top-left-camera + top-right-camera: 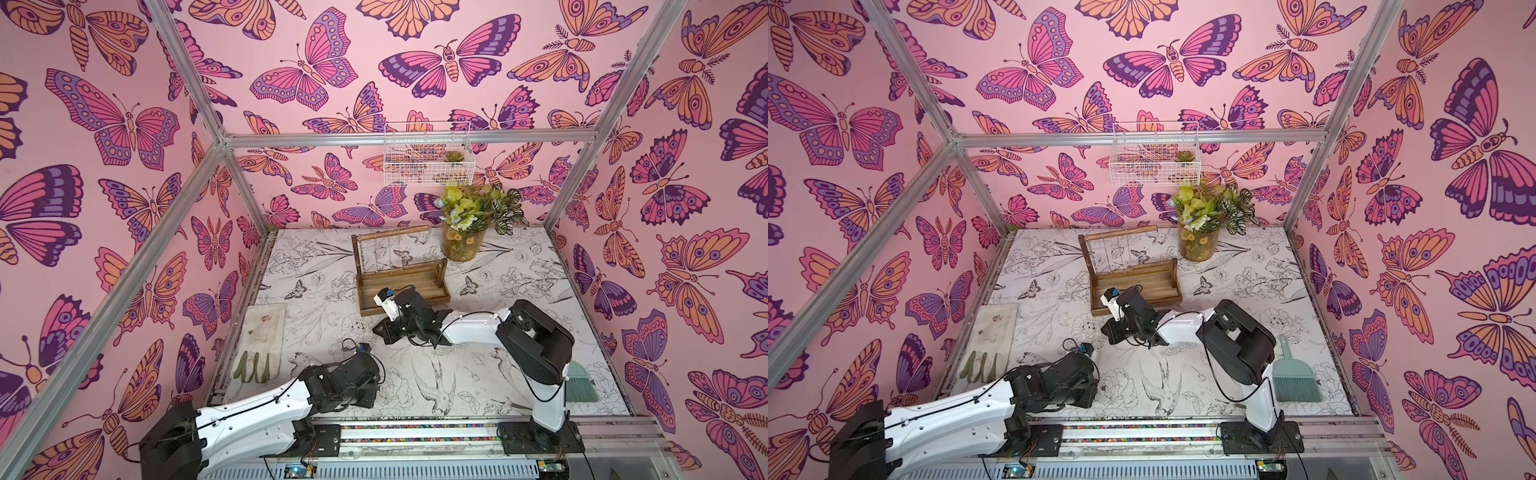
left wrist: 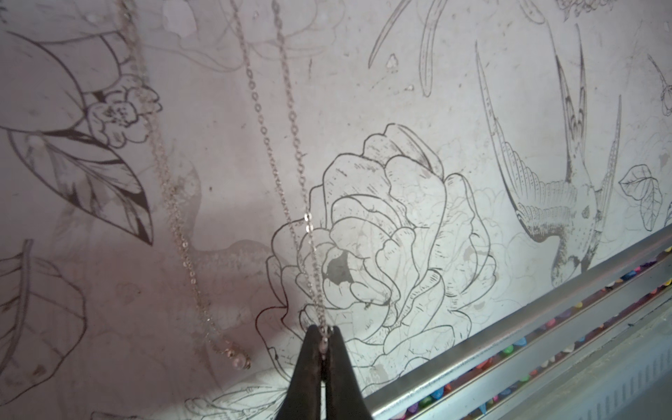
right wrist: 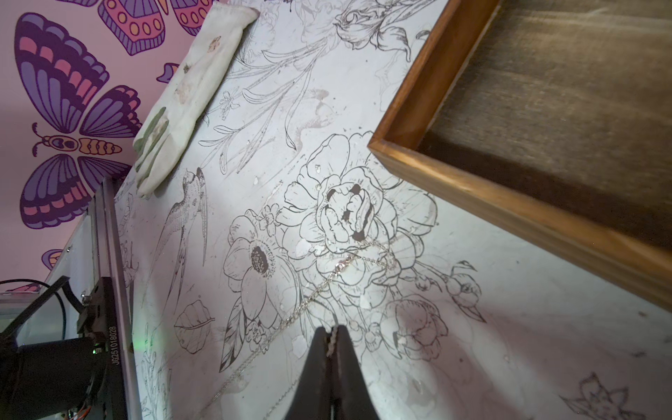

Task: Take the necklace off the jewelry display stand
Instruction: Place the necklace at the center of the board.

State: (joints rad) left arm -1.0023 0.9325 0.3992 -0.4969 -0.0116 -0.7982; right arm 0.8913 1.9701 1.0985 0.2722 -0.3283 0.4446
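The necklace [image 2: 301, 171] is a thin silver chain. In the left wrist view, two strands of it run away from my left gripper [image 2: 323, 336], which is shut on it above the flower-printed table. A third strand ends in a small pearl bead [image 2: 237, 359] beside the tips. My right gripper [image 3: 331, 336] is shut on the chain [image 3: 340, 267] too, low over the table. It is just off the front left corner of the jewelry display stand [image 1: 399, 270], whose tray rim [image 3: 472, 196] shows in the right wrist view. Thin chains hang from the stand's top bar [image 1: 390, 232].
A glass vase of flowers [image 1: 461, 245] stands right of the stand, below a white wire basket [image 1: 428, 158] on the back wall. A stained white cloth [image 1: 264, 336] lies at the left edge. A teal brush [image 1: 1293, 378] lies at the front right. A metal rail [image 1: 415, 432] borders the front.
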